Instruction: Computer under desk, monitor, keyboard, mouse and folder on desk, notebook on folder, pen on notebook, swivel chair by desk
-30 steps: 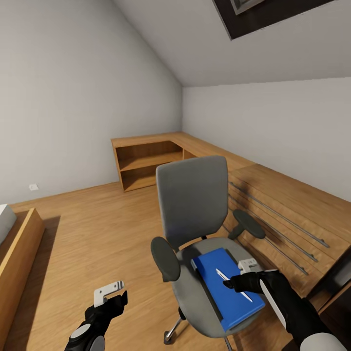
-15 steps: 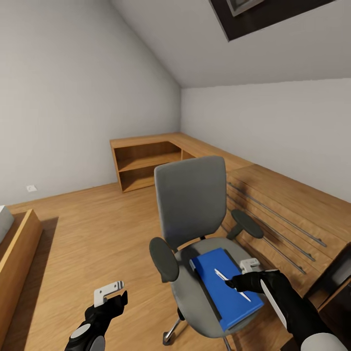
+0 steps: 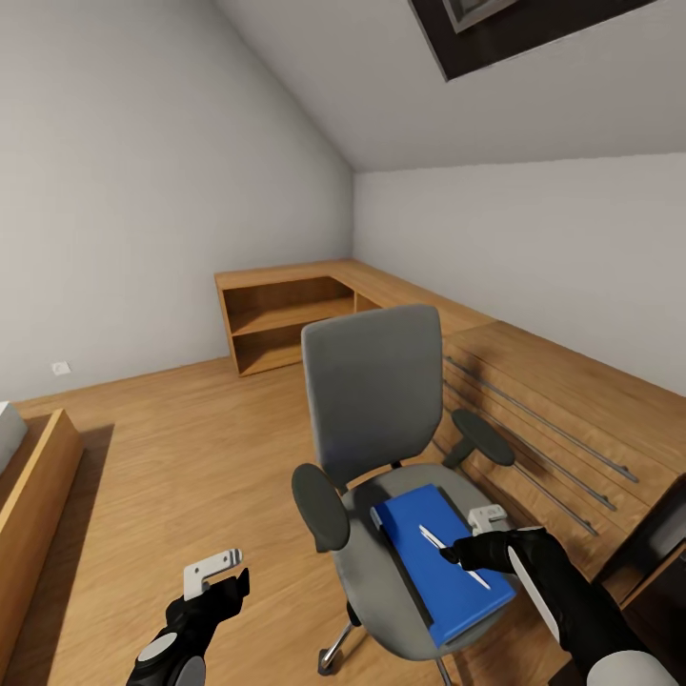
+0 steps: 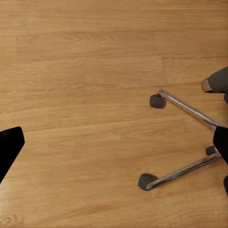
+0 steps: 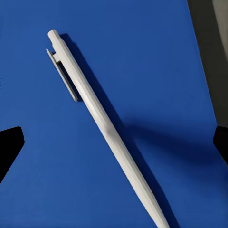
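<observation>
Nothing much is changing since half a second ago: your right gripper [image 3: 474, 548] is still hanging just over the blue folder [image 3: 440, 562] on the swivel chair [image 3: 381, 438] seat. Its fingers are standing wide apart, holding nothing. Between them the white pen [image 5: 102, 121] is lying slantwise on the folder. Your left gripper [image 3: 214, 570], also open and empty, is waiting well away from the chair, over the floor [image 4: 85, 95].

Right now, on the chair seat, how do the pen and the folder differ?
The pen is a thin white stick; the folder is a broad, flat, bright blue rectangle. The pen is far smaller and lies diagonally on top of the folder, which rests directly on the grey swivel chair seat. The right claw hangs open over the pen. Both lie flat.
</observation>
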`<state>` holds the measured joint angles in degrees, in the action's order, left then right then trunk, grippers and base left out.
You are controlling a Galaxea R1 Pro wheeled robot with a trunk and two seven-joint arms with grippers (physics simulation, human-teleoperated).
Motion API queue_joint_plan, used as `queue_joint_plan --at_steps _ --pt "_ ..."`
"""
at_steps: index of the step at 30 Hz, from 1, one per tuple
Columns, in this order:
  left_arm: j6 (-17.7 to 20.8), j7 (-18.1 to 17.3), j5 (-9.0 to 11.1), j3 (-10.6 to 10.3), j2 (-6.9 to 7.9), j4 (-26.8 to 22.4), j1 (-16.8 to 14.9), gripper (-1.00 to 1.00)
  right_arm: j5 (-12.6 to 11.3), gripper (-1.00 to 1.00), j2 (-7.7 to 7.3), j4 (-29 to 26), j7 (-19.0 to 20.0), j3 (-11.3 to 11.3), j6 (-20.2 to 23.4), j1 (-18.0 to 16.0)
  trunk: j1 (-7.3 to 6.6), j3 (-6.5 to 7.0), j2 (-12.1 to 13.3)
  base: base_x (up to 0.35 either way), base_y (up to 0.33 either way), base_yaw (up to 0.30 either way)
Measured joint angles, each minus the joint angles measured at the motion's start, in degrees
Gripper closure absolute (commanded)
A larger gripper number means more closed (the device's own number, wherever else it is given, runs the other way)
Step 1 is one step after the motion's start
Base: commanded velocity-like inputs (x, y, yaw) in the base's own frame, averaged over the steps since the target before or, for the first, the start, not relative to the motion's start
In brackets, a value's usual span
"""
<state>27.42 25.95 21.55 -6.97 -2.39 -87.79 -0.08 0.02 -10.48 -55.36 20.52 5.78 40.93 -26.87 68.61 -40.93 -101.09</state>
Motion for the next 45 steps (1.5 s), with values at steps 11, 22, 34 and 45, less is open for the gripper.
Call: queue_joint_plan --at_steps 11,22,34,45 --pt "0.0 -0.05 0.0 0.0 -0.07 0.0 0.0 -1.0 -0.04 -1.0 -0.02 -0.02 0.18 0.0 -0.05 0.0 1.32 -1.08 -2.41 0.0 0.0 0.0" --pt "0.0 -0.02 0.0 0.0 -0.07 0.0 0.0 -1.0 -0.03 -1.0 0.02 -0.03 0.11 0.0 -0.05 0.0 2.41 -1.97 -4.4 0.0 0.0 0.0" --pt "0.0 -0.02 0.0 0.0 -0.07 0.0 0.0 -1.0 -0.04 -1.0 -0.02 -0.03 0.12 0.0 -0.05 0.0 3.95 -3.23 -7.22 0.0 0.0 0.0" --pt "0.0 -0.09 0.0 0.0 -0.07 0.0 0.0 -1.0 -0.04 -1.0 -0.01 -0.03 0.12 0.08 -0.05 0.0 3.95 -3.23 -7.22 0.0 0.0 0.0"
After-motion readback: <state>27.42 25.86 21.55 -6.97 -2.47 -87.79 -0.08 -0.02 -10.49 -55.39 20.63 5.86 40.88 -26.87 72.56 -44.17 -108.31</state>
